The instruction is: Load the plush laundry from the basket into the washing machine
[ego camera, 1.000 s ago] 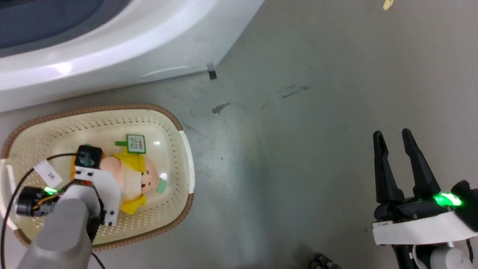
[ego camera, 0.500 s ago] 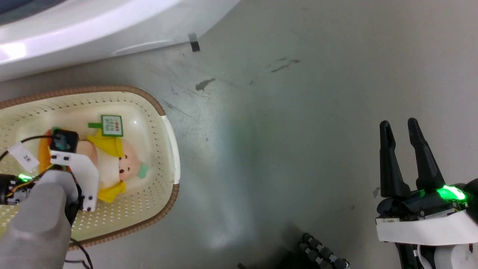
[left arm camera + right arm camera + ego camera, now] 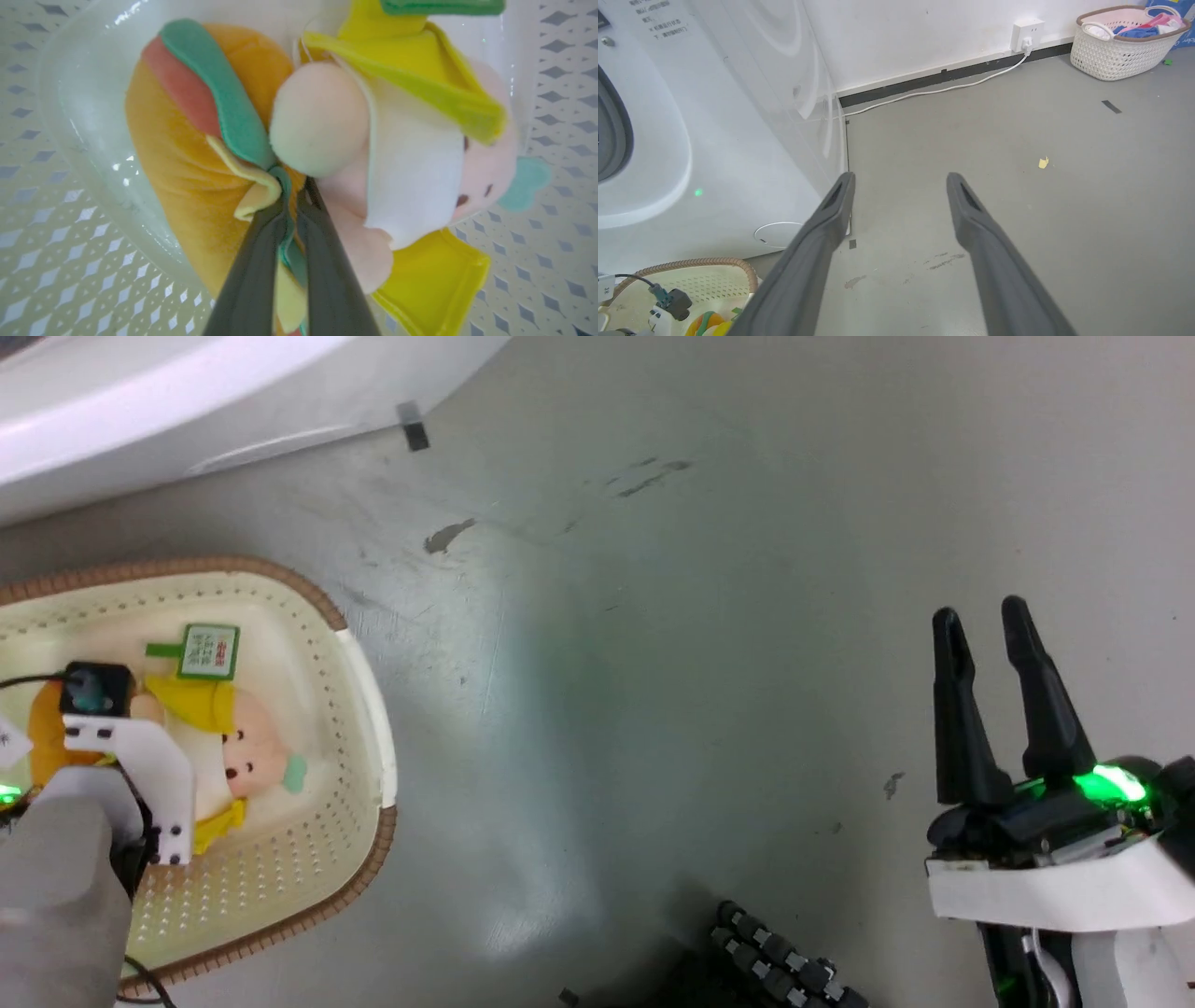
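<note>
Head-camera drift has slid the basket leftward in view, and inside it the left hand is clamped on the felt stripes of the soft, light plush laundry, a fair hold, while the right hand hangs open.

Three views: one from high above, two from the wrists.
The head view looks steeply down at the floor, with the basket at its left edge. The left wrist view sits very close inside that basket, facing the plush laundry. The right wrist view looks low and forward past the washing machine and catches the same basket's rim.
</note>
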You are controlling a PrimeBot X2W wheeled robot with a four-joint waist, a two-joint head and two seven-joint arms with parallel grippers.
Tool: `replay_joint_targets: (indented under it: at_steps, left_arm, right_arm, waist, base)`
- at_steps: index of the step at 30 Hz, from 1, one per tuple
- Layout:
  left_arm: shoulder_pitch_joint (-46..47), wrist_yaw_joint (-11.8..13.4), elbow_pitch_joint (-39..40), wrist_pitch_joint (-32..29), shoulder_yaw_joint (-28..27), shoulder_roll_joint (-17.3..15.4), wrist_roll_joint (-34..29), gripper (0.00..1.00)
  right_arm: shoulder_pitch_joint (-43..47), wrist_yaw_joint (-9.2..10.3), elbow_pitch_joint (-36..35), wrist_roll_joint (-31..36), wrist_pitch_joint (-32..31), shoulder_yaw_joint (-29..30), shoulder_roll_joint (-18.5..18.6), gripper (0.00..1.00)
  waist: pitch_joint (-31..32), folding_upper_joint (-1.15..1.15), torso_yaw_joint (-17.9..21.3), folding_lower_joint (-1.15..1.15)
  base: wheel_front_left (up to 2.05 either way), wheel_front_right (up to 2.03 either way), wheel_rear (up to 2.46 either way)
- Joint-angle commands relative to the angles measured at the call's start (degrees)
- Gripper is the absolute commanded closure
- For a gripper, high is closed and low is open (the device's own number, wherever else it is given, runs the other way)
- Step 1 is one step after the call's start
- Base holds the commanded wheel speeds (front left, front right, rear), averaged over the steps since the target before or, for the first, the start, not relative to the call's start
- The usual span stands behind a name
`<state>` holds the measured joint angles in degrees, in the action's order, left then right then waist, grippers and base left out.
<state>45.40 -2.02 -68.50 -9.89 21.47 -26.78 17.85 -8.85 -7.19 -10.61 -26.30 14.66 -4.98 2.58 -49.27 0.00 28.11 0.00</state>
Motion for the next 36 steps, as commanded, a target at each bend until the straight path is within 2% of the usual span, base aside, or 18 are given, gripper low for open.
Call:
replay_joint_targets:
  at_steps: [1, 9, 10, 15, 25, 31, 36]
  left_arm:
    - [-0.76, 0.08, -1.16, 0.12, 0.24, 0.26, 0.38, 1.00]
    - [-4.80, 0.25, -2.22, 4.79, -0.87, 5.39, 3.23, 1.00]
    - [-6.13, -0.20, -2.37, 6.61, -0.86, 6.98, 3.73, 1.00]
    - [-10.32, -1.70, -2.83, 11.65, -0.98, 10.57, 5.18, 1.00]
    - [-17.65, -4.48, -1.32, 22.85, -1.19, 14.87, 7.78, 1.00]
    - [-20.29, -4.79, 6.67, 24.82, -1.87, 14.33, 7.67, 1.00]
    - [-24.03, -3.21, 22.62, 24.87, -5.35, 12.76, 6.32, 1.00]
  right_arm:
    - [-1.08, -0.30, 0.27, -0.13, 0.34, 0.06, 0.30, 0.00]
    - [-0.05, -0.30, 3.70, 4.24, 0.34, 3.89, 0.30, 0.00]
    - [0.41, -0.30, 4.61, 5.63, 0.34, 4.55, 0.30, 0.00]
    - [2.70, -0.30, 7.09, 8.72, 0.34, 5.14, 0.30, 0.00]
    - [9.11, -0.30, 9.29, 14.12, 0.34, 5.71, 0.30, 0.00]
    - [12.70, -0.30, 9.12, 15.08, 0.34, 6.26, 0.30, 0.00]
    - [14.03, -0.30, 8.73, 15.56, 0.34, 6.03, 0.30, 0.00]
  waist:
    - [1.67, 0.00, 0.06, 0.00]
    - [12.28, 0.00, -4.01, 0.00]
    - [15.83, 0.00, -5.43, 0.00]
    - [24.42, 0.00, -8.99, 0.00]
    - [38.39, 0.00, -15.71, 0.00]
    - [42.17, 0.00, -18.23, 0.00]
    - [42.74, 0.00, -18.95, 0.00]
  base:
    - [0.00, 0.00, 0.00]
    - [0.00, 0.00, 0.00]
    - [0.00, 0.00, 0.00]
    - [0.00, 0.00, 0.00]
    - [0.00, 0.00, 0.00]
    - [0.00, 0.00, 0.00]
    - [0.00, 0.00, 0.00]
